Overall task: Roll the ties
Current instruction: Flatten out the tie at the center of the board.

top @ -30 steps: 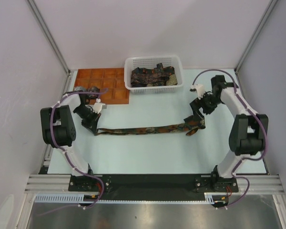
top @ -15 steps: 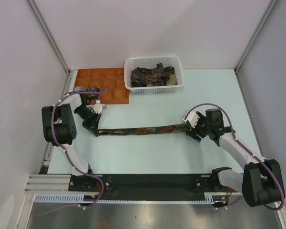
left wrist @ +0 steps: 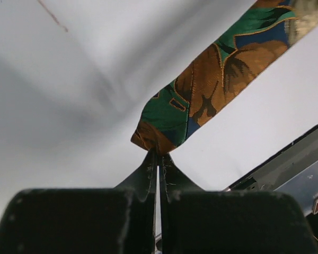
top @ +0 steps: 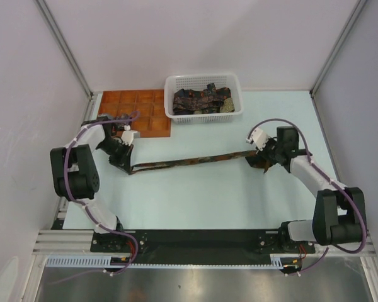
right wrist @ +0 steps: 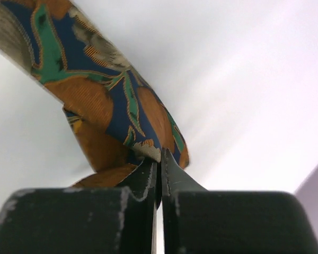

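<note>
One dark patterned tie [top: 189,161] stretches across the table between my two grippers. My left gripper [top: 121,160] is shut on its narrow end, and in the left wrist view the green and brown tip of the tie [left wrist: 172,114] is pinched at the left gripper [left wrist: 158,154]. My right gripper [top: 260,161] is shut on the wide end. The right wrist view shows the tie [right wrist: 100,79] folded over at the right gripper [right wrist: 160,154]. More ties [top: 201,99] lie heaped in the white mesh basket [top: 174,80].
An orange-brown compartment tray [top: 138,108] lies at the back left, beside the basket and close behind the left gripper. Grey walls with metal frame posts close in the table on three sides. The arm bases sit on a black rail at the near edge.
The right arm swung round and its gripper went from open to shut on the tie's wide end. The tie now runs tighter and slants up to the right. The left gripper shifted slightly.
</note>
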Available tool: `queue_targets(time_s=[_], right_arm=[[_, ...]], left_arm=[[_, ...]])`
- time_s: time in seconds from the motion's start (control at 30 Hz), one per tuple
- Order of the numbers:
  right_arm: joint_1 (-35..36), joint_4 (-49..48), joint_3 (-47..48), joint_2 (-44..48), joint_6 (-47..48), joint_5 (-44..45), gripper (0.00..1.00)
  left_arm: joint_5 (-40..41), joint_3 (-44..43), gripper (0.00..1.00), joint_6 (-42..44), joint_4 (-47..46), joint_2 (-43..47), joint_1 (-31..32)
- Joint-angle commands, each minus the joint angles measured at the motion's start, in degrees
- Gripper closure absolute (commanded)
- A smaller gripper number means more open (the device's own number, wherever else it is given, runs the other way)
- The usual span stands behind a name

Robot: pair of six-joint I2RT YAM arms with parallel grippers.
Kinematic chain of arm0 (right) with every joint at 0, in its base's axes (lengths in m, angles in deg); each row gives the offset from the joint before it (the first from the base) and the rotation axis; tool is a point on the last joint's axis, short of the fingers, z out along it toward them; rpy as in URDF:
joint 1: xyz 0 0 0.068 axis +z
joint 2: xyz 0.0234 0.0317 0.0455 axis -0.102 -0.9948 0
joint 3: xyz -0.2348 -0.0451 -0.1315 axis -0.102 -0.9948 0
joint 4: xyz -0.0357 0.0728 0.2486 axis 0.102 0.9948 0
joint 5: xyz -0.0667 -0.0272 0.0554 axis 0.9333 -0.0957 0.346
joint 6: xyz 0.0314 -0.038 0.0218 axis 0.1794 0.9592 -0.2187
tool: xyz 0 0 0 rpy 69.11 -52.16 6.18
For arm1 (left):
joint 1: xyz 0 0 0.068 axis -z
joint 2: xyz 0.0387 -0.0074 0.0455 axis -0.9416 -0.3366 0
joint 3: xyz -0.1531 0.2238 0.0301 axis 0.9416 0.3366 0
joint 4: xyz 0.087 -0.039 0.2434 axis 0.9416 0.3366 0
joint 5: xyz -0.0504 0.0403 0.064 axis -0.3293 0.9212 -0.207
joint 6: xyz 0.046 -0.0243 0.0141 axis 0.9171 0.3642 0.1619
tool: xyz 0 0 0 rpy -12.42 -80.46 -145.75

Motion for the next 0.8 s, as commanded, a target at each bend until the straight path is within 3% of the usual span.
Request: queue_targets(time_s=[0.0, 0.07, 0.1, 0.23, 0.37, 0.47, 0.63, 0.77], right_arm=[[-5.9, 31.0, 11.2, 5.7, 10.9, -8.6, 1.00], [-10.3, 43.8, 18.3, 6.8, 20.2, -11.5, 1.00], [-11.3, 55.8, 20.4, 7.6, 23.6, -12.8, 1.00], [-13.9, 75.2, 23.4, 9.4, 35.7, -10.6, 1.00], [-11.7, 74.8, 19.6, 5.2, 41.6, -6.9, 1.00], [-4.4, 71.6, 21.4, -9.4, 36.7, -5.0, 1.00], [0.6, 72.9, 39.2, -31.5, 29.0, -6.7, 0.99], [1.2, 73.7, 48.8, -44.4, 27.2, -6.1, 0.83]], left_arm=[[-7.7, 1.4, 1.00, 1.8, 0.5, 8.8, 0.5], [-9.4, 4.2, 1.00, 4.9, 3.3, 14.5, 1.7], [-9.5, 5.6, 1.00, 5.9, 4.3, 16.5, 2.4], [-6.6, 15.0, 1.00, 10.6, 11.6, 28.2, 5.7], [-1.1, 20.0, 1.00, 11.1, 10.9, 30.3, 5.8], [1.0, 17.2, 1.00, 8.7, 8.1, 22.7, 5.6], [5.4, 5.9, 1.00, 6.5, 5.3, 5.9, 5.0], [8.7, -1.6, 1.00, 4.8, 4.7, -3.0, 3.2]])
